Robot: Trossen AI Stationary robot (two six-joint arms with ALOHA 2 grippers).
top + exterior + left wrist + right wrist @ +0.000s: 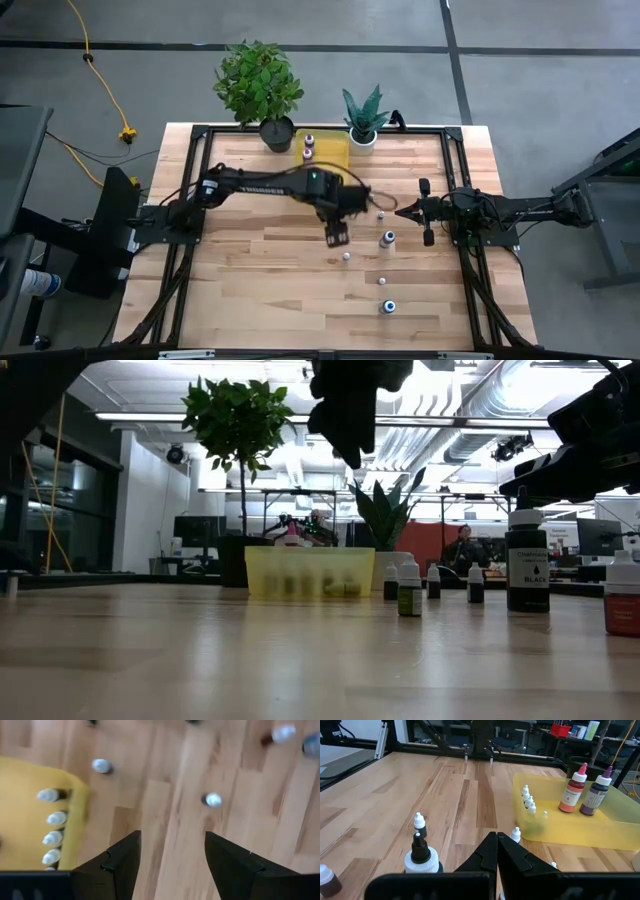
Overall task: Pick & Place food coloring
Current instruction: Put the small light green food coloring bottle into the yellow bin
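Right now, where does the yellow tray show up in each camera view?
High view: yellow tray at the table's far edge, between the two potted plants.
Low view: tray centre, far back.
Left wrist view: tray at the picture's left.
Right wrist view: tray at the right.
Shared landmark: row of small white bottles inside.

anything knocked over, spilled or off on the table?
Nothing stands out. The loose food coloring bottles stand upright on the table, with no spill visible, and the yellow bin sits flat holding more upright bottles. The left gripper hangs open and empty; the right gripper is shut.
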